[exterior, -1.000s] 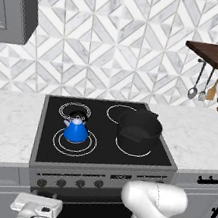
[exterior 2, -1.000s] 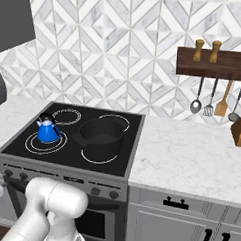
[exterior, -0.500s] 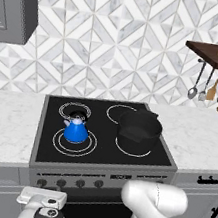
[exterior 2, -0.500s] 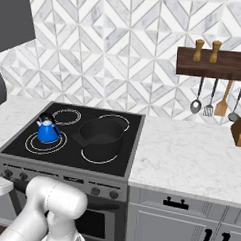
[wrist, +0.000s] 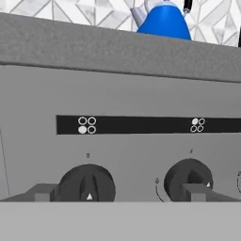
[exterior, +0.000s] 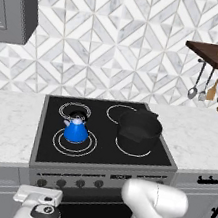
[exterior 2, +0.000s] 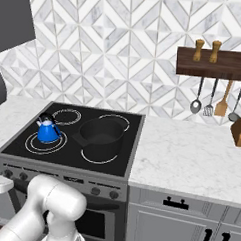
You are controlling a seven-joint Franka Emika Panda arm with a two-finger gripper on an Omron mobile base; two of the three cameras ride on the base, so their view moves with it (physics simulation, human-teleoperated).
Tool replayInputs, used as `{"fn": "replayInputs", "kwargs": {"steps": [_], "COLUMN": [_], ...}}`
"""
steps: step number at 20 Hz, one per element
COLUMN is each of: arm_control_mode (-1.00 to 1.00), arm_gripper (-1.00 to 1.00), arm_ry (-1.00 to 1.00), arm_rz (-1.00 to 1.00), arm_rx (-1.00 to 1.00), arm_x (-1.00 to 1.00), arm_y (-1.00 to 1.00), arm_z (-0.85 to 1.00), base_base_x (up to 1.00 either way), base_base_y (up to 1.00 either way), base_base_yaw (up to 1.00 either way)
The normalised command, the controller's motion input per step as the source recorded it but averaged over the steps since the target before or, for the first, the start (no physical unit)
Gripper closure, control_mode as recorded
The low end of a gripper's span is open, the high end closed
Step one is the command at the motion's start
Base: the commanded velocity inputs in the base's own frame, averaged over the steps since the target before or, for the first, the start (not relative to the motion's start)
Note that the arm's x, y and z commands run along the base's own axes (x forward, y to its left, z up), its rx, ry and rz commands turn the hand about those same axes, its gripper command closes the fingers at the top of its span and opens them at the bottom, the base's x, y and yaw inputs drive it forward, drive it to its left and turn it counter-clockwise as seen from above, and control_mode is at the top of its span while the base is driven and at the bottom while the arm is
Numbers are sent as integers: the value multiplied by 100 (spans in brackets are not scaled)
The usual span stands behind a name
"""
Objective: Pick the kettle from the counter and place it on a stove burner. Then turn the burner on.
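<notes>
Hand view: two knobs (wrist: 88,184) low in frame, gripper levelled at the stove (exterior: 104,174) front to reach them | kettle (exterior: 76,129) centre-left on front-left burner (exterior: 91,145), placing judged done | jaws: cannot tell

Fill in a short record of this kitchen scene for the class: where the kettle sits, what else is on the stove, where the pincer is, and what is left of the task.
kettle: upright on the front-left stove burner
stove: black glass top, knobs along the front
black pot: on the right burners
pincer: low, facing two front knobs, apparently not touching them
counter: white marble either side
task left: turn the burner on
</notes>
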Motion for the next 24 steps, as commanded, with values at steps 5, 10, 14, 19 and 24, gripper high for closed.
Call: {"fn": "replayInputs", "kwargs": {"steps": [5, 10, 14, 19, 24], "arm_control_mode": [-100, -100, -100, -100, -100], "arm_gripper": [-100, -100, 100, 100, 100], "arm_ry": [-4, 0, 0, 0, 1], "arm_rz": [0, 0, 0, 0, 0], "arm_rx": [0, 0, 0, 0, -8], "arm_x": [18, 20, 9, 0, 0], "arm_y": [18, 2, 0, 0, 1], "arm_z": [-12, -23, -3, 0, 0], "base_base_x": [0, 0, 0, 0, 0], "base_base_y": [0, 0, 0, 0, 0], "base_base_yaw": [0, 0, 0, 0, 0]}}
